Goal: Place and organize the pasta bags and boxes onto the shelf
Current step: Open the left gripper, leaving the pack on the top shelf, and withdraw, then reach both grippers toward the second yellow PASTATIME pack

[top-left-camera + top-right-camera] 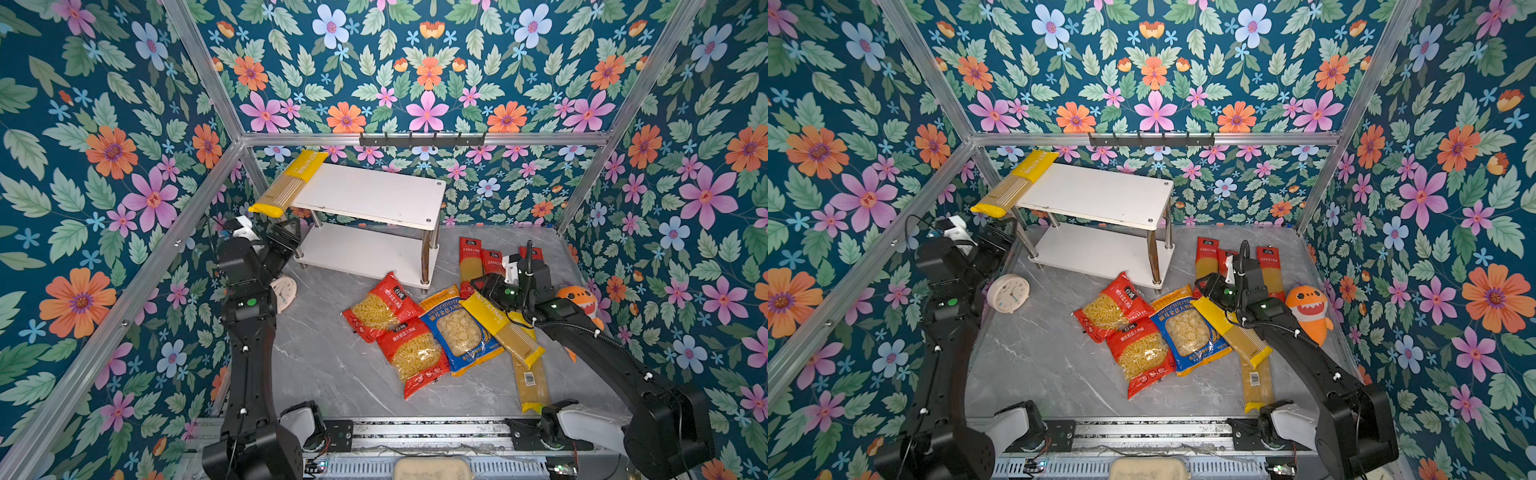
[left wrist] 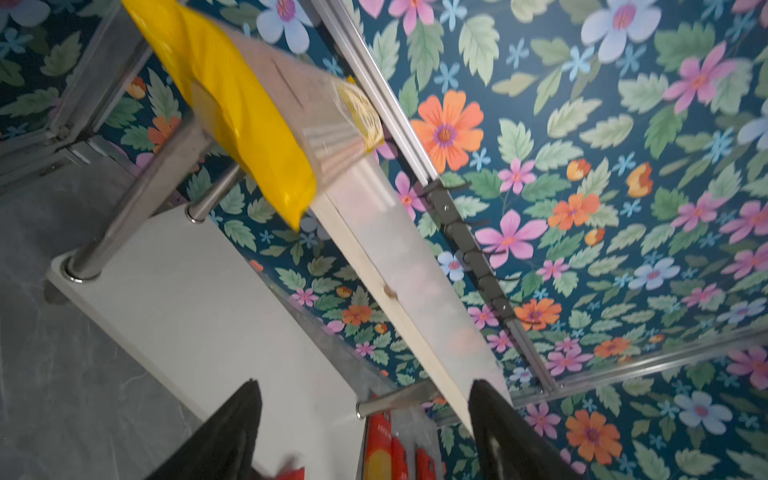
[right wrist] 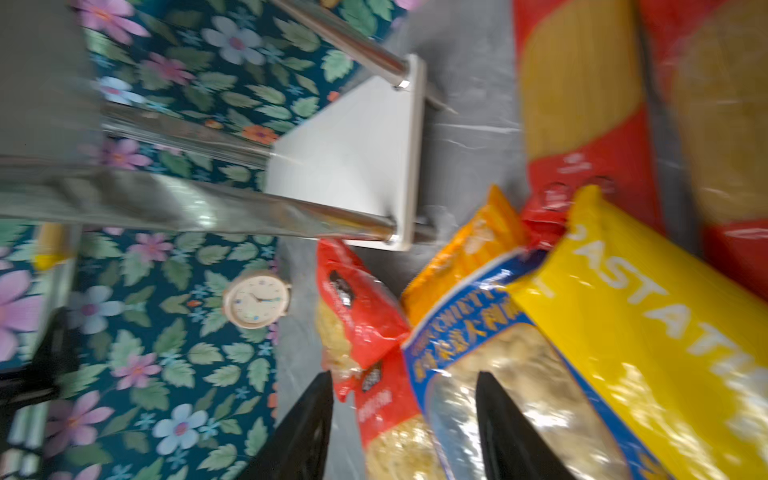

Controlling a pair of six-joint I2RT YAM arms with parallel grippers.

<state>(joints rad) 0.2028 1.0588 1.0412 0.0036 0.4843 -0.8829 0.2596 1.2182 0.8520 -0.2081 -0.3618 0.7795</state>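
Pasta packs (image 1: 409,353): one shelved, eight left on the table (image 1: 324,365). A yellow spaghetti pack (image 1: 286,183) lies across the left end of the shelf (image 1: 374,195) top board, overhanging the front. Left gripper (image 2: 365,384) near that end, jaws released, empty. Right gripper (image 3: 405,376) over the pile, jaws apart, nothing clamped. Legible: "PASTATIME" on yellow, "ORECCHIETTE" on the blue-orange bag (image 1: 459,328).

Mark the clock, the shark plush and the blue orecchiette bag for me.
clock (image 1: 1008,293): in a top view, centre of its dial.
shark plush (image 1: 1308,308): in a top view, its orange face.
blue orecchiette bag (image 1: 1187,332): in a top view, its clear window.
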